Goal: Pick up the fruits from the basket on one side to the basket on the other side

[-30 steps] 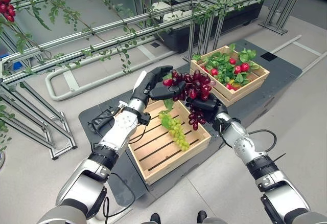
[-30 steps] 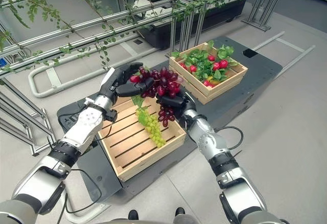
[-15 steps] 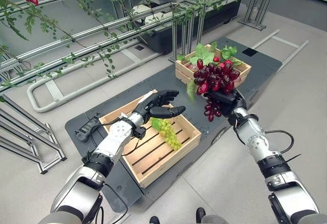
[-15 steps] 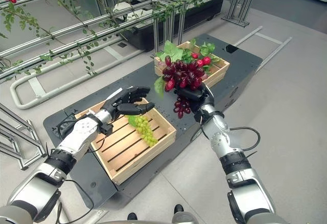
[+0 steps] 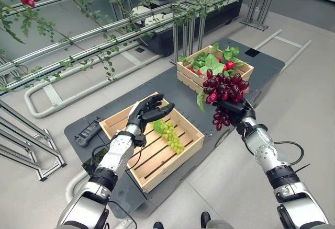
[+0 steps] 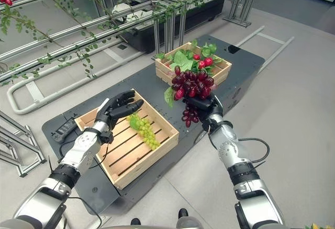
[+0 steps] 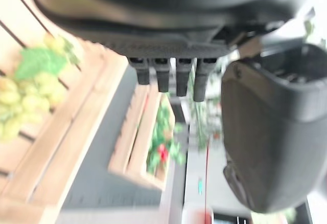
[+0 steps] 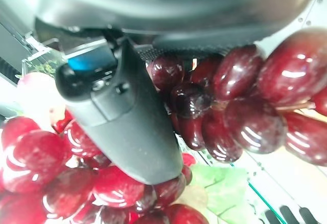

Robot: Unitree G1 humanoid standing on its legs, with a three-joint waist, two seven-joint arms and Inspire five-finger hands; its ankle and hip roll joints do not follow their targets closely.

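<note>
The right hand [image 5: 236, 110] is gripping a bunch of red grapes [image 5: 224, 89], its fingers curled round the fruit and holding it in the air just this side of the far crate [image 5: 194, 74] of leaves and red fruit. The left hand [image 5: 145, 112] is hovering with fingers spread and holding nothing, above the near crate [image 5: 184, 148], green grapes [image 5: 170, 136] lying just beside it.

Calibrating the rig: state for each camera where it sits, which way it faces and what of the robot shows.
Eye views: head, looking down at both crates; both arms show.
Left wrist view: along the open left hand toward green grapes.
Right wrist view: right hand clamping red grapes.
Shared: far crate, leaves and red fruit.
</note>
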